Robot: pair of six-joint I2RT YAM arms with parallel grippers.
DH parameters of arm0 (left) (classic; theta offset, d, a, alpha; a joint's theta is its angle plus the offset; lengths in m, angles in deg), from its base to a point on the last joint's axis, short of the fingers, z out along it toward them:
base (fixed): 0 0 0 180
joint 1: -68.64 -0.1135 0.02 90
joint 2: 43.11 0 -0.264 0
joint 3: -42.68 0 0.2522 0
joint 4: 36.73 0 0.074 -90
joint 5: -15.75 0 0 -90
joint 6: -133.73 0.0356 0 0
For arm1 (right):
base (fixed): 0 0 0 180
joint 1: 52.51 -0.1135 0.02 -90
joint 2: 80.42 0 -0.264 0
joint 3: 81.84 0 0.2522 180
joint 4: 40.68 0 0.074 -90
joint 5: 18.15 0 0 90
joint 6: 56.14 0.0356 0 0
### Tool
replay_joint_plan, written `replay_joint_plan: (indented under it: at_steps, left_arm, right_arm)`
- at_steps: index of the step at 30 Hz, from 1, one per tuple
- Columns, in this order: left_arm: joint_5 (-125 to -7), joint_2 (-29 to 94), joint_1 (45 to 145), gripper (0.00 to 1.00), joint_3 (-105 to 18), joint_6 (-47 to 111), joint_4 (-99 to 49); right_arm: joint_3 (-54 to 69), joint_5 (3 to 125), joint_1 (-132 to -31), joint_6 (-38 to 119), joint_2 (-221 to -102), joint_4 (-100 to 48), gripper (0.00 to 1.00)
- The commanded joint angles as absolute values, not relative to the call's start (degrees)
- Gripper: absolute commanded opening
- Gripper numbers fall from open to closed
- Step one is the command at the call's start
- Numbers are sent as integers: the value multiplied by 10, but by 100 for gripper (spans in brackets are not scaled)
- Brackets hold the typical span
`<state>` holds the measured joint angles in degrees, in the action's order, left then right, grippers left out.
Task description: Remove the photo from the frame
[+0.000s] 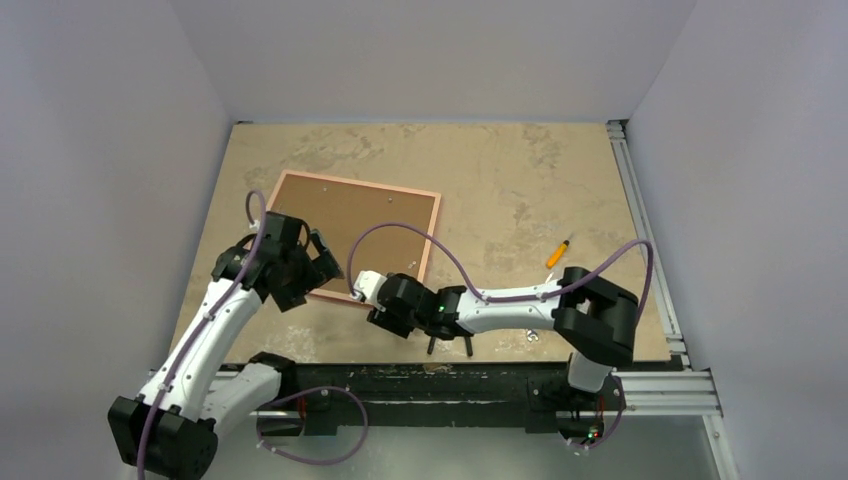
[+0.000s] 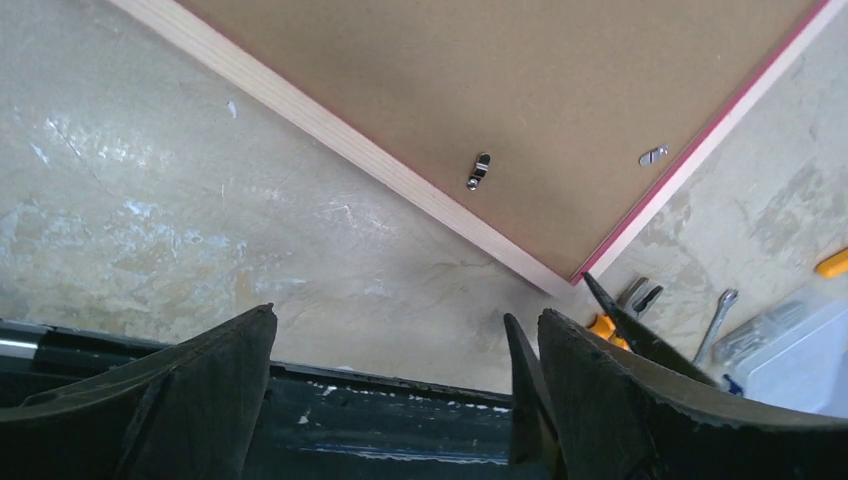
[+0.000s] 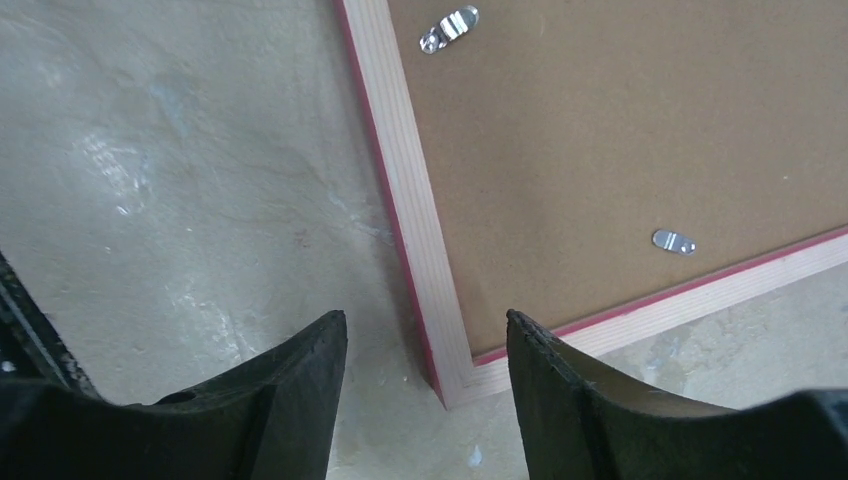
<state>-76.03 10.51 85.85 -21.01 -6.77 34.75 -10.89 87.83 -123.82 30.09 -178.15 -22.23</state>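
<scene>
While frame (image 3: 415, 220) lies face-down, clips (image 3: 449, 28) sit on backing (image 3: 620, 130); screwdriver (image 1: 558, 252) well apart.

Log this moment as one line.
frame: face down, backing up | photo: not visible | left gripper: open, empty | right gripper: open, above frame corner

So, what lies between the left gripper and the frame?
Only bare table, in the left wrist view; the open left gripper sits short of the frame.

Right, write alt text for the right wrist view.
A picture frame lies face down on a mottled beige table, brown backing board up, pale wood edge with a thin red rim. Two metal clips sit on the board. One corner shows in the gap between the dark open jaws.
</scene>
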Motion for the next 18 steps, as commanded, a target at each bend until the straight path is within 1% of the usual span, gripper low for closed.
replay_joint_plan:
  at_steps: [1, 3, 5, 9, 10, 12, 16, 17, 18]
  left_arm:
    - [-680, 138, 803, 100, -222, -101, 361]
    - [-658, 156, 789, 100, -218, -102, 361]
    - [-639, 163, 773, 100, -204, -106, 353]
    - [-614, 170, 736, 100, -177, -118, 340]
    - [-604, 174, 729, 100, -171, -119, 337]
    - [-581, 177, 716, 100, -153, -127, 323]
    - [-560, 158, 707, 100, -110, -157, 287]
    - [-559, 148, 707, 100, -100, -165, 277]
    - [-558, 138, 707, 100, -91, -173, 268]
  right_arm:
    - [-103, 895, -1243, 252, -1803, -249, 56]
    - [-105, 904, -1244, 253, -1812, -260, 53]
    - [-109, 915, -1245, 255, -1819, -266, 48]
    - [-126, 936, -1247, 279, -1819, -298, 27]
    - [-130, 937, -1246, 283, -1816, -303, 23]
    - [-135, 924, -1246, 290, -1807, -310, 15]
    - [-125, 874, -1246, 295, -1789, -300, 2]
    - [-120, 859, -1246, 293, -1786, -295, 0]
    - [-114, 852, -1245, 292, -1785, -288, 0]
